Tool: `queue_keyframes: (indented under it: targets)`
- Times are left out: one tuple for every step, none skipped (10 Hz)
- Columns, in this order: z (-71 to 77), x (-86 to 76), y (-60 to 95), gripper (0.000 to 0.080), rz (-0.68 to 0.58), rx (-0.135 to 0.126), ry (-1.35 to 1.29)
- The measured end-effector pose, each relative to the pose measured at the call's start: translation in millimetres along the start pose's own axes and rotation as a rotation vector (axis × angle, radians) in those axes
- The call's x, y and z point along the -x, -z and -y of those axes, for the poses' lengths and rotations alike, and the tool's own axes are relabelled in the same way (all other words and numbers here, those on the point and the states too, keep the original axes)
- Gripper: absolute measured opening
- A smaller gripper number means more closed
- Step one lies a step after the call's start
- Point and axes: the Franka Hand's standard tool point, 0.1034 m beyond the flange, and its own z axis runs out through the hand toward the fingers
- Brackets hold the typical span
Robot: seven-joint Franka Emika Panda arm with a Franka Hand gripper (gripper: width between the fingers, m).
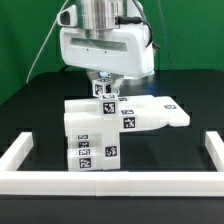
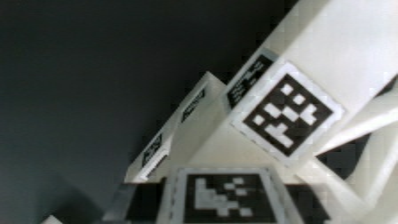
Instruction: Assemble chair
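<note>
Exterior view shows the chair partly stacked on the bench. End effector grips its top part; joining remains.

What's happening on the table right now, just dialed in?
The gripper is down on top of a cluster of white tagged chair parts, its fingers around a small tagged piece at the top. A flat slab juts toward the exterior view's right. The parts sit against the white border rail. The wrist view shows tagged faces up close.
</note>
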Motion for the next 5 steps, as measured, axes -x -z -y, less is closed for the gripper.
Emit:
queue_keyframes:
  targets:
    - [0.0, 0.0, 0.0, 0.0268, 0.000, 0.000, 0.000]
    - [0.0, 0.0, 0.0, 0.0268, 0.000, 0.000, 0.000]
    - [0.1, 0.1, 0.0, 0.0268, 0.000, 0.000, -0.005]
    - [0.1, 0.1, 0.0, 0.0268, 0.000, 0.000, -0.015]
    - [0.2, 0.1, -0.1, 0.0268, 0.000, 0.000, -0.028]
